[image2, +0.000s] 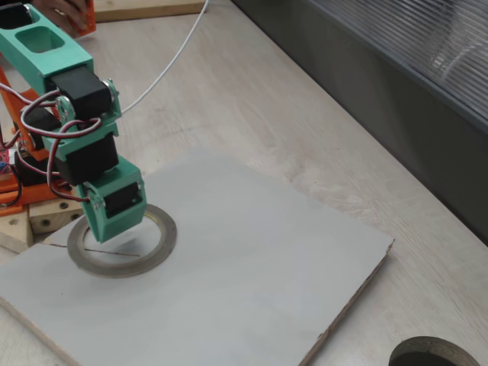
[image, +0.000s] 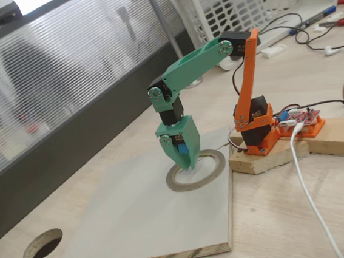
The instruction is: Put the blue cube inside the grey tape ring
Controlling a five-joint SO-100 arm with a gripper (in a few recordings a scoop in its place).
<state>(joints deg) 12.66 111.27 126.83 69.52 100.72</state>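
We've got the gripper [image: 184, 158] pointing down over the grey tape ring [image: 214, 172], jaws clamped on the blue cube [image: 183, 150], which sits between them just above the ring's open centre. We judge that cube light, rigid and a bit slick, best pinched on opposite flat faces. One fixed view shows the blue; in the other, the gripper [image2: 107, 232] body hides it over the ring [image2: 156, 248].

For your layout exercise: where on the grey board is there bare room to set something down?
The grey board is bare from the grey tape ring out to its front edge near the round hole. It is crowded at the ring, where the claw holds the blue cube.
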